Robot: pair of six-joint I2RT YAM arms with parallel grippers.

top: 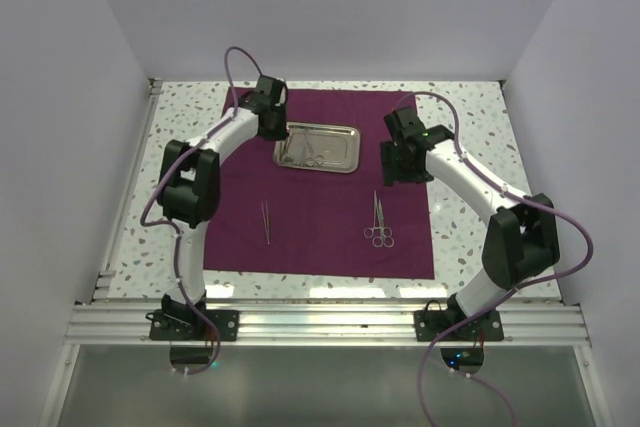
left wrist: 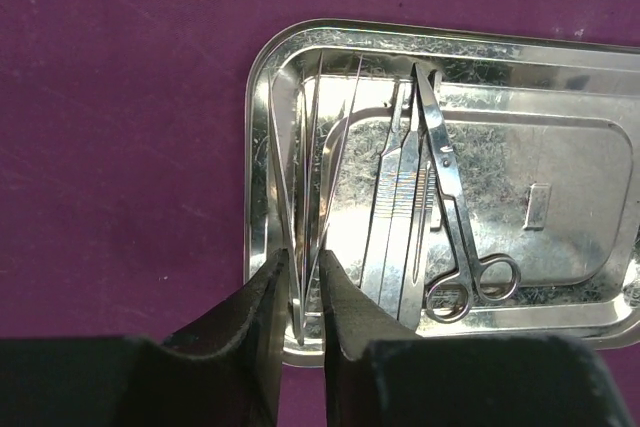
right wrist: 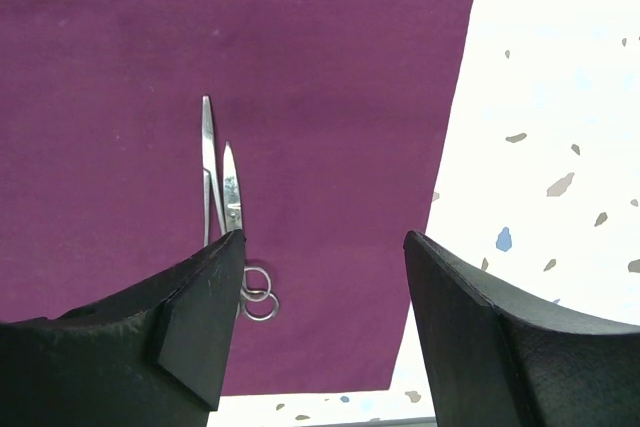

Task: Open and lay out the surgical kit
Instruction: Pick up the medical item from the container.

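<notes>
The maroon cloth [top: 330,237] lies spread flat on the table. The steel tray [top: 345,152] sits at its far middle and holds tweezers [left wrist: 312,147], flat handles [left wrist: 395,237] and scissors [left wrist: 450,207]. My left gripper [top: 275,130] is at the tray's left end. In the left wrist view my left gripper [left wrist: 303,265] is closed narrowly round the joined end of the tweezers, which still lie in the tray [left wrist: 560,47]. One pair of tweezers [top: 266,221] and two pairs of scissors [top: 378,222] lie on the cloth. My right gripper [right wrist: 323,242] is open and empty above the cloth, beside those scissors [right wrist: 222,187].
The speckled tabletop [top: 470,247] shows round the cloth, and its right edge is in the right wrist view [right wrist: 560,97]. White walls close in the left, back and right. An aluminium rail [top: 320,322] runs along the near edge.
</notes>
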